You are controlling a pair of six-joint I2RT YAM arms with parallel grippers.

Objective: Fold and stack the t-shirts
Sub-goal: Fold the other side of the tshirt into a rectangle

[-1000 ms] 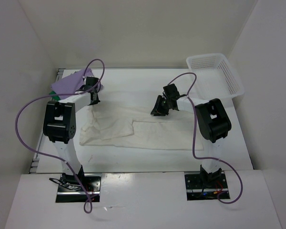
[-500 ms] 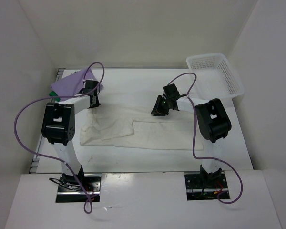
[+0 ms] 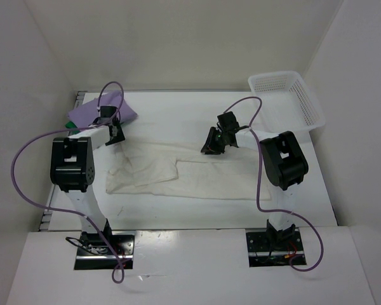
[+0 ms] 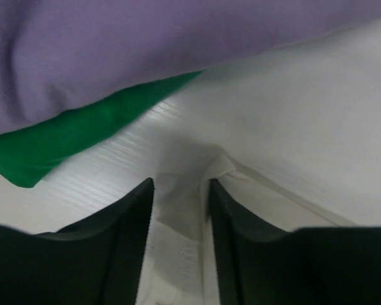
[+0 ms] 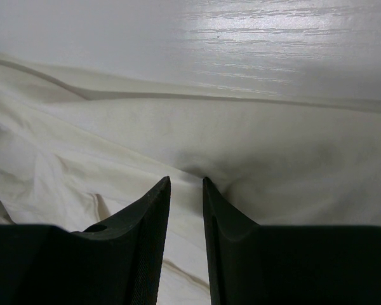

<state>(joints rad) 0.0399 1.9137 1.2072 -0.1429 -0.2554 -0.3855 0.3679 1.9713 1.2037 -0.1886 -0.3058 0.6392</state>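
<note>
The cream t-shirt [image 3: 178, 175] lies spread and partly folded across the middle of the table. The lavender t-shirt [image 3: 89, 111] rests folded at the far left on top of the green t-shirt [image 3: 71, 124], of which only an edge shows. My left gripper [image 3: 116, 138] is at the cream shirt's far left corner, beside that pile. Its jaws [image 4: 180, 184] stand apart with the cream cloth [image 4: 178, 241] lying loose between them, below the lavender [image 4: 146, 44] and green [image 4: 70, 136] shirts. My right gripper [image 3: 211, 147] is at the cream shirt's far edge. Its jaws [image 5: 186, 181] are slightly apart, tips down on the cream cloth [image 5: 254, 140].
A white mesh basket [image 3: 292, 98] stands at the far right corner, tilted against the wall. White walls close in the table on the left, back and right. Purple cables loop from both arms.
My left gripper has opened and let the cream shirt's corner go, and the arm has shifted left toward the lavender pile. The right arm has not moved.
</note>
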